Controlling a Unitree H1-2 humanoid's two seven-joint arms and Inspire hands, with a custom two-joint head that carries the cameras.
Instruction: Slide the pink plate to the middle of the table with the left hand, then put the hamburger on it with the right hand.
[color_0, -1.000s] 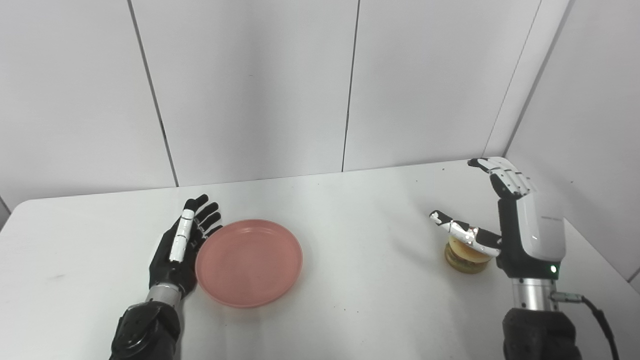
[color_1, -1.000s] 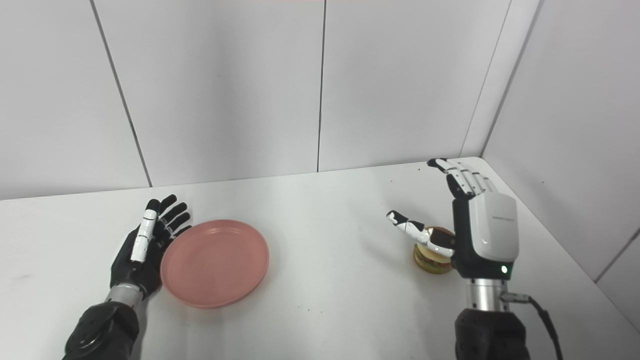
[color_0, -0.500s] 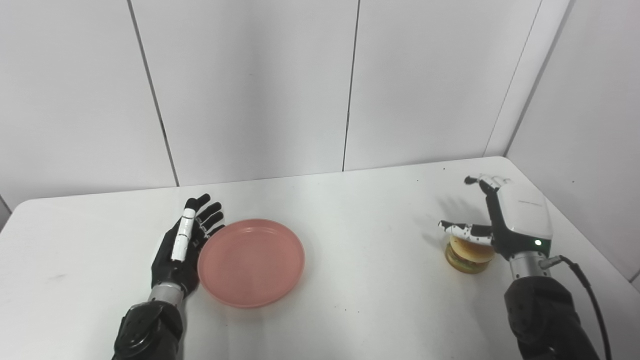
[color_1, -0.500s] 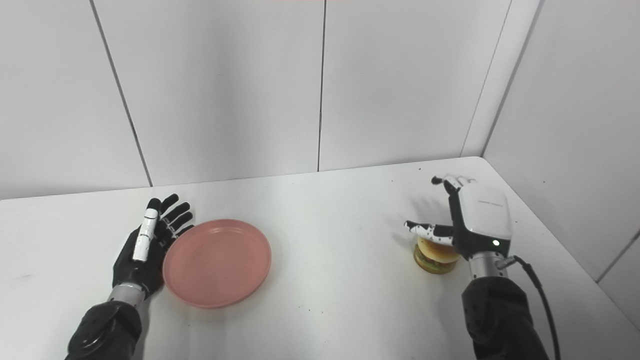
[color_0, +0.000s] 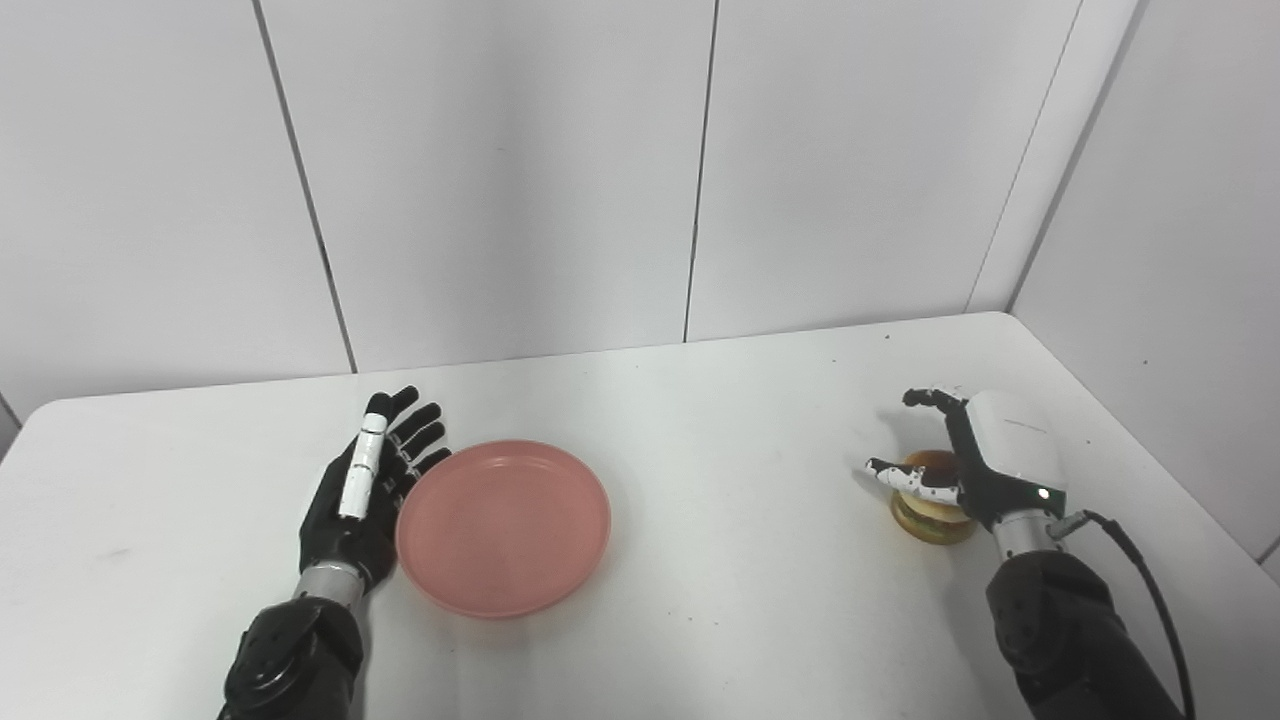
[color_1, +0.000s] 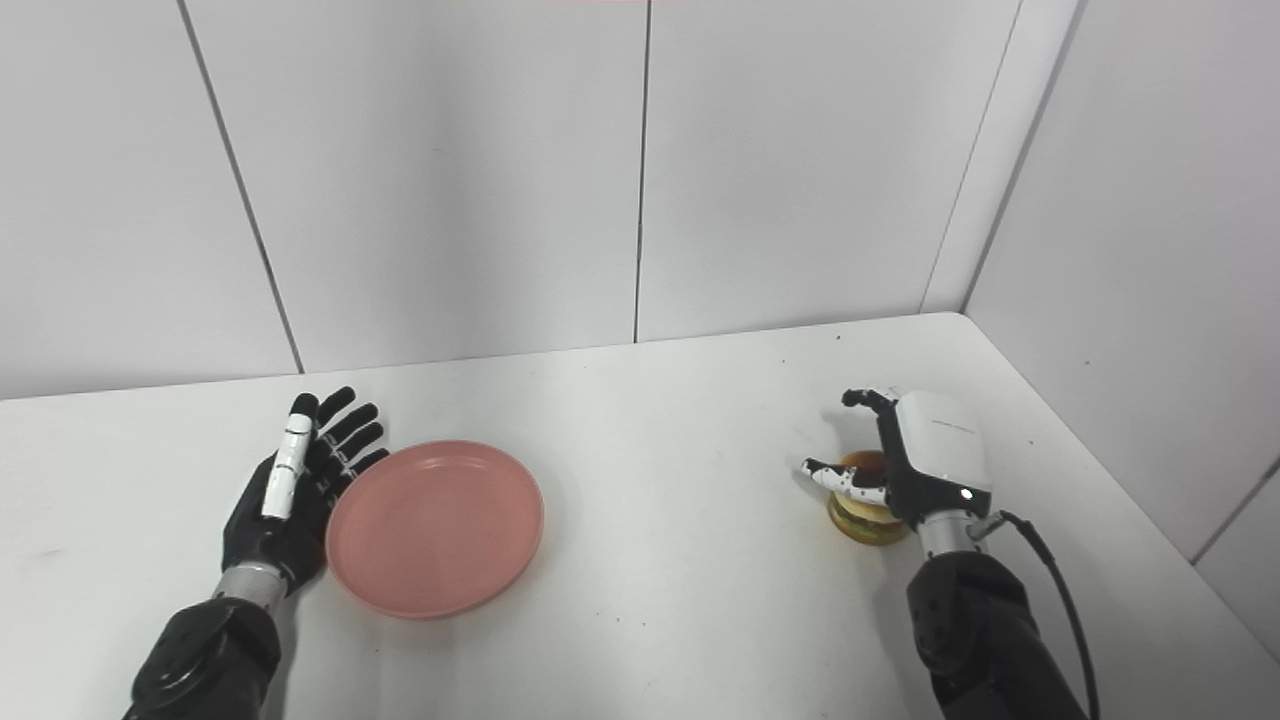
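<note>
Left hand flat beside the pink plate, right hand cupped over the hamburger.

On the left of the white bench (color_0: 700, 600), the left hand (color_0: 365, 495) lies open, fingers spread and straight, its inner edge just against the left rim of the pink plate (color_0: 503, 525). The plate sits flat, left of the bench's middle, with nothing on it. Well apart, near the right edge, the hamburger (color_0: 930, 500) rests on the bench. The right hand (color_0: 975, 465) arches over it, thumb lying across the front of the bun and fingers curled above its far side; from here I cannot tell whether the fingers have closed on it.
</note>
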